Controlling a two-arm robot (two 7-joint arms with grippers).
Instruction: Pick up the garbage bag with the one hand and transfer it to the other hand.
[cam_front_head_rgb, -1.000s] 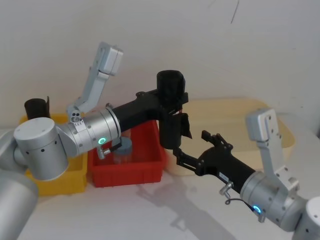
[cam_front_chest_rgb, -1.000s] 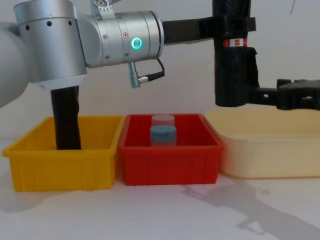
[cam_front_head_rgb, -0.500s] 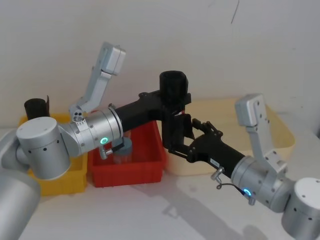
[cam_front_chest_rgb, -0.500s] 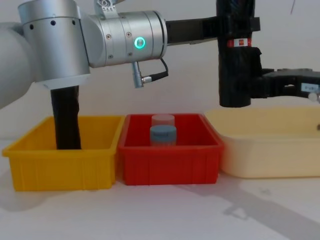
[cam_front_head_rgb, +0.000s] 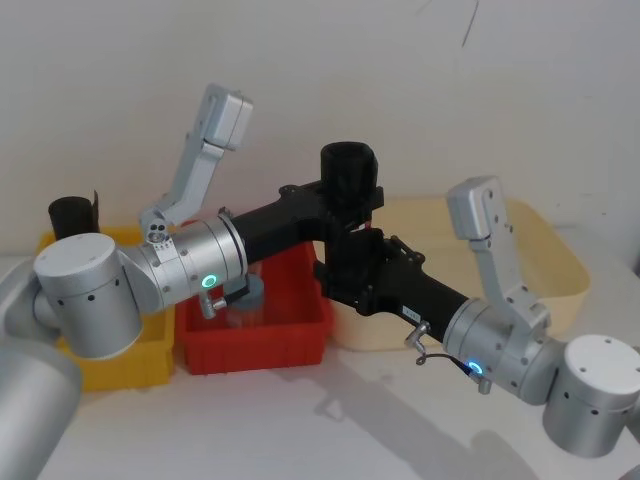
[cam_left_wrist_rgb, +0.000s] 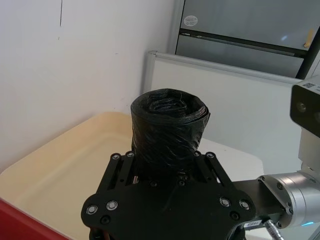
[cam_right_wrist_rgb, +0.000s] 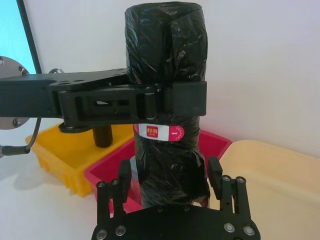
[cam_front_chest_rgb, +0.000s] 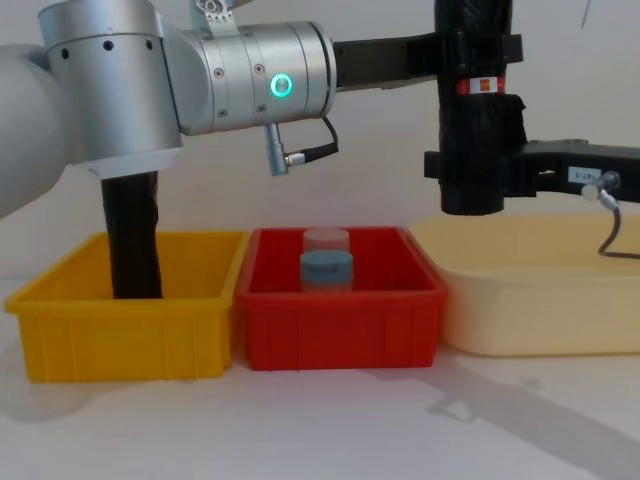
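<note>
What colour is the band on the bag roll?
Red and white. The label band on the garbage bag shows best in the right wrist view.

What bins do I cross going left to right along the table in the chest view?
Yellow bin → red bin → cream tub. The raised garbage bag overlaps the tub's left end, so I've left it out.

Table (cam_front_chest_rgb: 330, 430): yellow bin (cam_front_chest_rgb: 120, 345), red bin (cam_front_chest_rgb: 340, 335) (cream tub (cam_front_chest_rgb: 530, 315)).
</note>
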